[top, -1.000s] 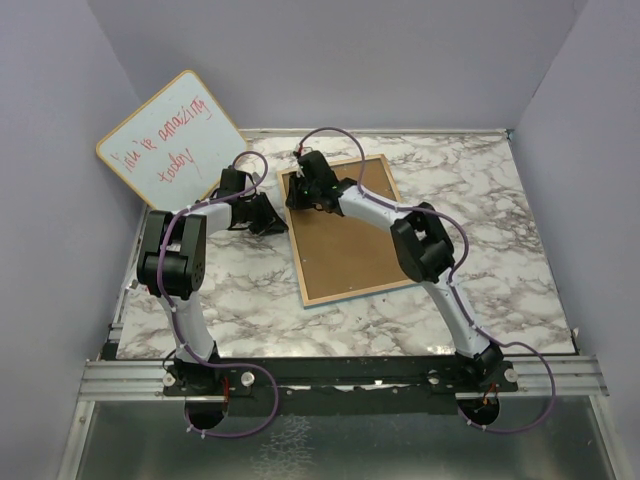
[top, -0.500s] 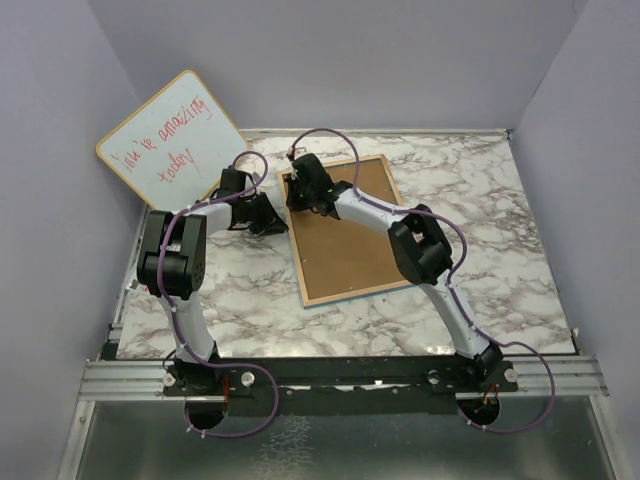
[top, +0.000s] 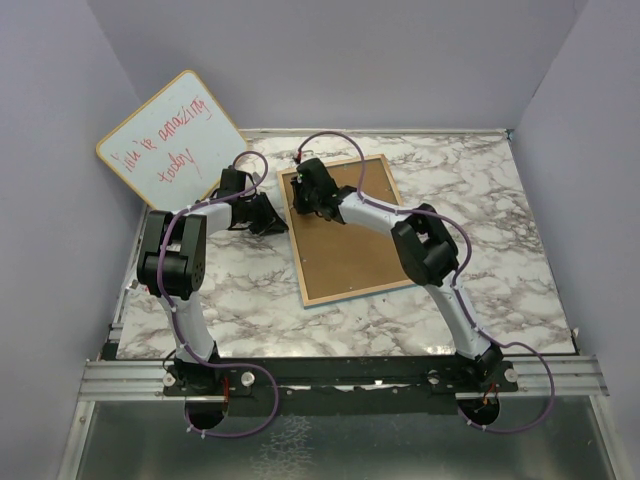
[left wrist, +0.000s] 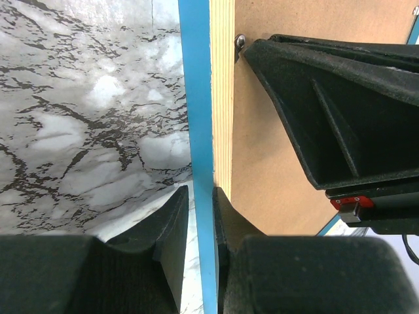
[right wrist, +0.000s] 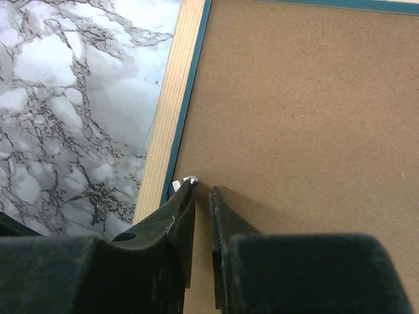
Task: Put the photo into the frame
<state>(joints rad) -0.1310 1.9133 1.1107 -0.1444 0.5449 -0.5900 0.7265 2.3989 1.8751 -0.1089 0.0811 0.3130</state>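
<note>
With brown backing board (right wrist: 294,98) seated in the face-down blue-and-pale-wood frame (right wrist: 171,98), photo hidden, left gripper (left wrist: 201,196) clamps the edge while the narrowly parted right gripper (right wrist: 201,191) addresses a metal tab (right wrist: 192,178).

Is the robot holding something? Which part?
The left hand pinches the frame by its side edge. The right hand holds nothing; its tip touches a small metal tab.

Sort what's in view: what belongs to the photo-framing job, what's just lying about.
Belongs to the job:
frame, face down, its edge clamped by the left tool; brown backing board seated in it; small metal tab at the right tool's tip. The photo is not in view.

Lying about:
whiteboard with red handwriting, leaning at the back left.
</note>
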